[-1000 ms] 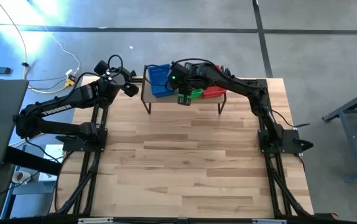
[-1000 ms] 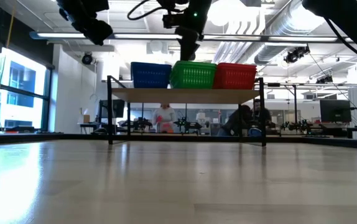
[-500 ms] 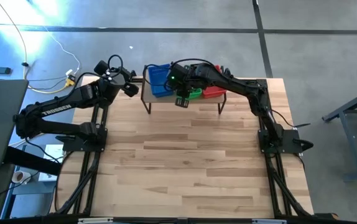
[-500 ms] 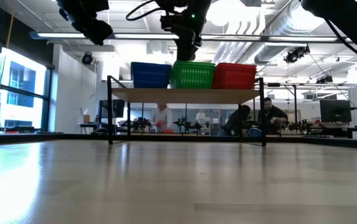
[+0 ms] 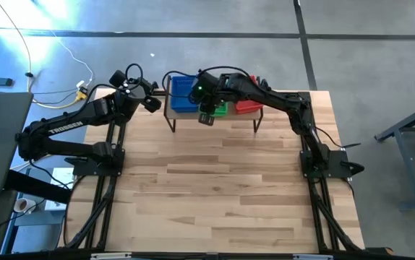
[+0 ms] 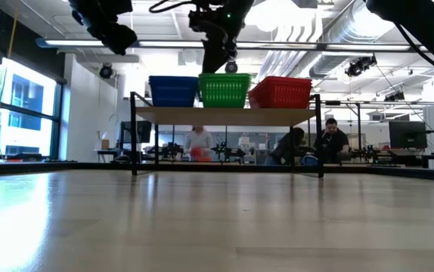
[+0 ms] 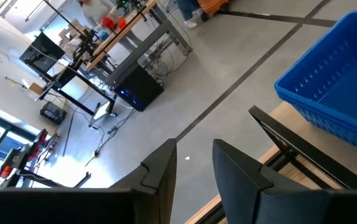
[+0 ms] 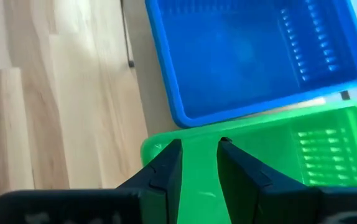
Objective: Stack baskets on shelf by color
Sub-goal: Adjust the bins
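Note:
A blue basket (image 6: 173, 91), a green basket (image 6: 224, 89) and a red basket (image 6: 281, 92) stand side by side on the low wooden shelf (image 6: 224, 115) at the table's far edge. Whether each is a nested stack I cannot tell. My right gripper (image 8: 198, 144) reaches down onto the green basket (image 8: 259, 162), right beside the blue basket (image 8: 253, 56), and is part open. My left gripper (image 7: 194, 149) hovers open in the air off the shelf's left end, by the blue basket (image 7: 334, 81), touching nothing. My right gripper has its fingertips inside the green basket, close to the corner next to the blue basket. It comes from above, pointing down, and green plastic shows between its two fingers (image 8: 169, 165). The basket's bottom stays on the shelf, upright.
The shelf (image 5: 240, 115) stands on thin black legs (image 6: 134, 136) near the tabletop's far edge. Bare wooden tabletop (image 5: 215, 188) spreads out on its near side. People and workbenches show in the room behind.
My right gripper has moved toward the table's left and taken the green basket with it along the shelf. The blue basket has slid left ahead of it, toward the shelf's left end. The red basket has stayed put.

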